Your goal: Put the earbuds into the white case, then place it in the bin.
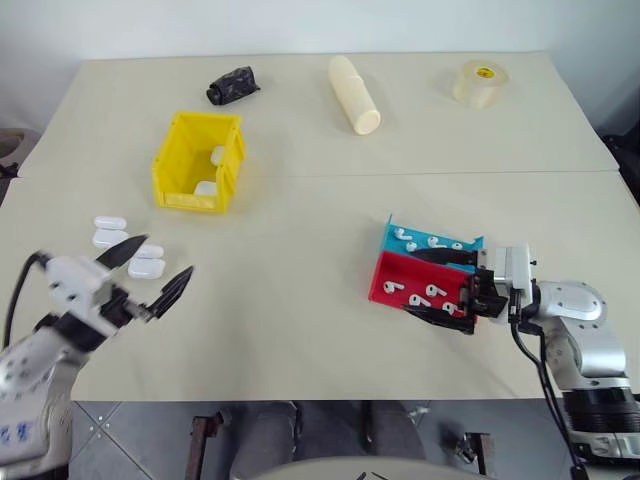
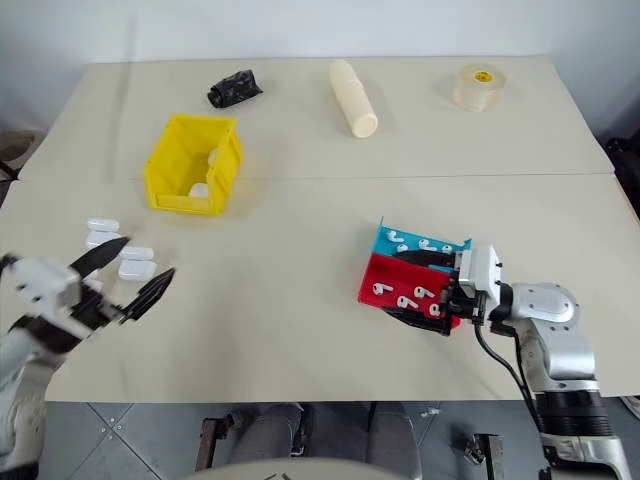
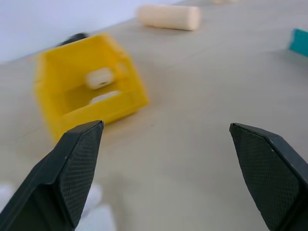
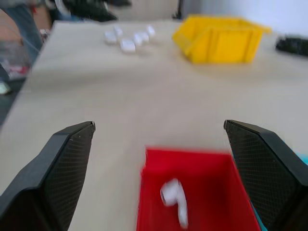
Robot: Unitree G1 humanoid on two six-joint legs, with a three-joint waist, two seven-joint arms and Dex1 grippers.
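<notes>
Earbuds [image 1: 428,291] lie loose in two shallow trays on the right of the table [image 1: 300,300]: several in the red tray [image 1: 385,275], nearer, and several in the blue tray [image 1: 398,232] touching it just behind. White cases [image 1: 128,250] sit in a small cluster near the left edge, four or so, open as far as can be seen, close together. The yellow bin [image 1: 198,160] stands farther back on the left, w/ two white items already inside; looks like cases but can't tell for sure.

Right gripper [image 1: 442,286] is at the right side of the trays, pointing left, fingers spread wide and gripping nothing; one finger lies over the blue tray, the other at the near edge of the red tray. In the right wrist view one earbud [image 4: 176,199] lies in the red tray between the open fingers.

Left gripper [image 1: 150,270] hovers just near of the case cluster, fingers apart, empty, partly covering the nearest cases from the head view.

Other stuff, far side of table: crumpled black object [image 1: 232,85] behind the bin, cream cylinder [image 1: 354,94] mid, roll of clear tape [image 1: 480,82] far right. All well apart from trays and cases. Open tabletop between trays, cases and bin.
</notes>
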